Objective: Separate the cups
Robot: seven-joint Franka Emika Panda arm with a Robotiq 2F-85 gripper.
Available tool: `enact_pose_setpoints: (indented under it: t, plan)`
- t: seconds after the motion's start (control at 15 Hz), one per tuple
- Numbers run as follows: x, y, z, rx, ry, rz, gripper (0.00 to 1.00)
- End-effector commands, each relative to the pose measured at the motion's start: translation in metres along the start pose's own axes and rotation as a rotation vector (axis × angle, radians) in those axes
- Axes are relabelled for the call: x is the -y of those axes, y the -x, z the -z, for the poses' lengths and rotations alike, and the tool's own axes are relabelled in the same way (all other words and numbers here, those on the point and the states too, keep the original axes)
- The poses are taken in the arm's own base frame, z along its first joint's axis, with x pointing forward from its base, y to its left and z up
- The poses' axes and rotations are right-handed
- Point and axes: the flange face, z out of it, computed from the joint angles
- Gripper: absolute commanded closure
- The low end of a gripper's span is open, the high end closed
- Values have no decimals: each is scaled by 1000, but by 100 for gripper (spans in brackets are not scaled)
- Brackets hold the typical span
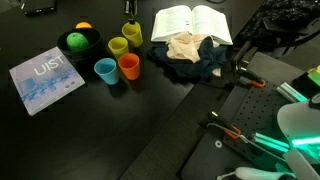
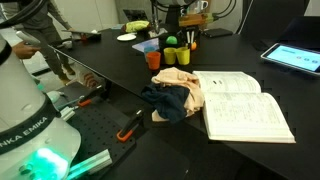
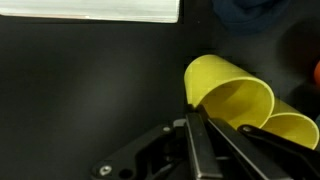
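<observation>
Far to the left of your jaws lay the booklet (image 1: 45, 80), then the black bowl (image 1: 78, 41) of balls. Closer in, also left of the jaws, stood the light blue cup (image 1: 105, 70), one yellow cup (image 1: 118, 46) and the orange cup (image 1: 128, 66), none nested. Your gripper (image 1: 131, 20) hung directly over the other yellow cup (image 1: 132, 34). In the wrist view a finger (image 3: 197, 135) met a yellow rim, and the jaws had closed on it. Right of the jaws lay the open book (image 1: 190, 22) and the cloth heap (image 1: 190, 58).
</observation>
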Motion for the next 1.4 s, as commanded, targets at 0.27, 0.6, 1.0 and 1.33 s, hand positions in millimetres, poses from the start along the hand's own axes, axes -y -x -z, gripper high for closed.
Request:
enact_pose_setpoints:
  t: [0.27, 0.6, 1.0, 1.33]
  plan:
    - [-21, -5, -4, -6, 17, -60, 96]
    - [-28, 1, -10, -1, 3, -101, 49]
    - [-34, 5, -15, 8, 4, -136, 4]
    - [-30, 9, -15, 3, 4, -124, 0]
